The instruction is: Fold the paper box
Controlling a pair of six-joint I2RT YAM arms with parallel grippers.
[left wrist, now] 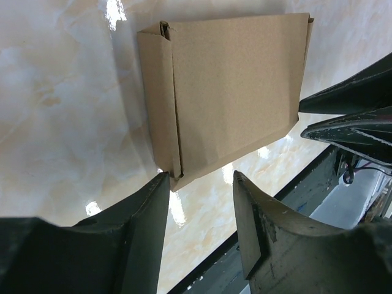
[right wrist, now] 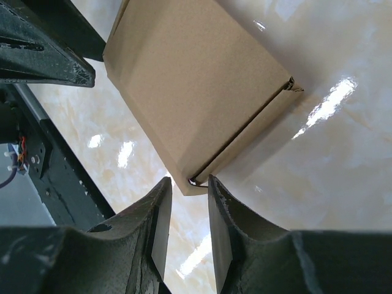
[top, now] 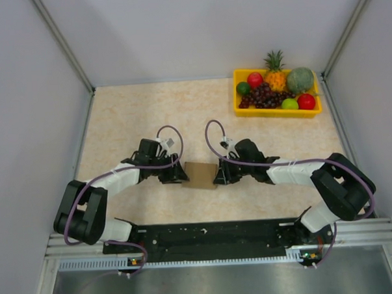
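The paper box is a small, shut brown cardboard box lying flat on the table between the two arms. My left gripper is at its left end. In the left wrist view the left gripper is open, and a corner of the paper box rests against the tip of one of its fingers. My right gripper is at the box's right end. In the right wrist view the right gripper is open with a narrow gap, and a corner of the paper box pokes just between its tips.
A yellow tray of fruit stands at the back right of the table. Grey walls close in the left, right and far sides. The black base rail runs along the near edge.
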